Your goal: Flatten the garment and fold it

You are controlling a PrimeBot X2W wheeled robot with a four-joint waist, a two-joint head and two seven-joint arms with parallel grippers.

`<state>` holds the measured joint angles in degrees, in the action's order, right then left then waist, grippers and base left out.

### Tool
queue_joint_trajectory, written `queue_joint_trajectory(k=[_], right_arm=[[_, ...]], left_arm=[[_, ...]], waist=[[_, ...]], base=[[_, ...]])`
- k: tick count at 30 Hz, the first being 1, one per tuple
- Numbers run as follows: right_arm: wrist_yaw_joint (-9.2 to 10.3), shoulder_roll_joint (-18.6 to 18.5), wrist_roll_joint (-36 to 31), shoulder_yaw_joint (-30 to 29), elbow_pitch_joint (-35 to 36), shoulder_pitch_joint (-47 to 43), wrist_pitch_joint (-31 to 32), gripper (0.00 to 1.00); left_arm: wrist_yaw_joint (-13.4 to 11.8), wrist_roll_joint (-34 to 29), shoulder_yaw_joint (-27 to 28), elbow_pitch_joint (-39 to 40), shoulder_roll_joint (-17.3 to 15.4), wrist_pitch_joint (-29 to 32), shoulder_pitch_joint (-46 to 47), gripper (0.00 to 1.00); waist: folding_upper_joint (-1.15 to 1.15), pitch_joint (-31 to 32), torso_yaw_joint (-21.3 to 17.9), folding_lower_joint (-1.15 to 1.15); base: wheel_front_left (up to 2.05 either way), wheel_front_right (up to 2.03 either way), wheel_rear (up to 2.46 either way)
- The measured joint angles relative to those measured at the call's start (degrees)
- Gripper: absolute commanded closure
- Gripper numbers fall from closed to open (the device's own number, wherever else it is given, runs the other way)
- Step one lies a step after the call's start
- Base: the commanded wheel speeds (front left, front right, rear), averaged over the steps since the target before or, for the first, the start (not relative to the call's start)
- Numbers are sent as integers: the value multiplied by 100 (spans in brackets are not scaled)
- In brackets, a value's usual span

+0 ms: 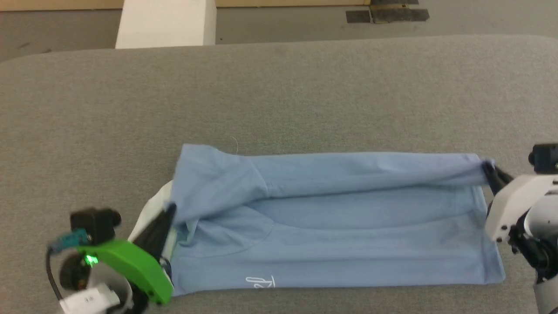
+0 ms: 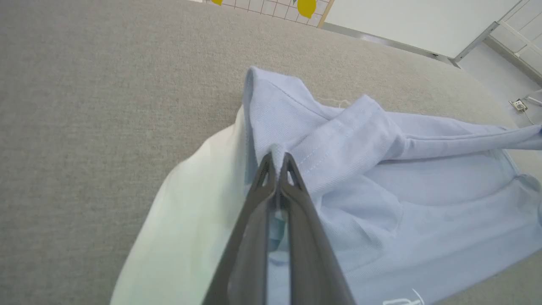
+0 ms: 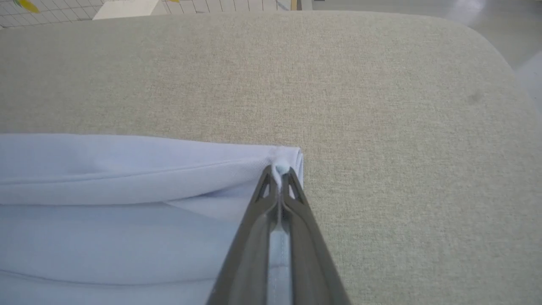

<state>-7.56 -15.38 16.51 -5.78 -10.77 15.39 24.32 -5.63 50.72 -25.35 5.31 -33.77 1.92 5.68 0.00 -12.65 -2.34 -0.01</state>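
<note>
- the blue shirt point(image 1: 331, 244) lies on the gray counter point(image 1: 279, 96), close to the near edge, stretched out from left to right.
- its far edge is lifted and folded a bit toward the near side, so it makes a long roll across the top.
- the left pincer point(image 1: 169, 211) is closed tight on a bit of blue cloth at the shirt's left end, by the sleeve.
- a white part point(image 1: 150, 209) of the shirt peeks out just beside that pincer and touches the counter.
- the right pincer point(image 1: 490, 171) is closed tight on the far right corner of the shirt, with a small bump of cloth between its tips.
- small white letters point(image 1: 260, 282) show at the shirt's near edge, toward the left.
- a white block point(image 1: 165, 22) stands on the floor point(image 1: 283, 22) past the counter, well apart from the shirt.
</note>
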Motion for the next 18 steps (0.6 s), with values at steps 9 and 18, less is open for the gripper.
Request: queue_joint_trajectory(k=[9, 18], right_arm=[[0, -207, -392, 283, -441, -399, 492, 100], [0, -89, -486, 265, -805, -373, 662, 16]], left_arm=[[134, 245, -380, -289, 281, 35, -505, 100], [261, 131, -653, -923, 391, 125, -463, 27]], waist=[[0, 123, 200, 0], [0, 147, 261, 0]], base=[[0, 0, 0], [0, 0, 0]])
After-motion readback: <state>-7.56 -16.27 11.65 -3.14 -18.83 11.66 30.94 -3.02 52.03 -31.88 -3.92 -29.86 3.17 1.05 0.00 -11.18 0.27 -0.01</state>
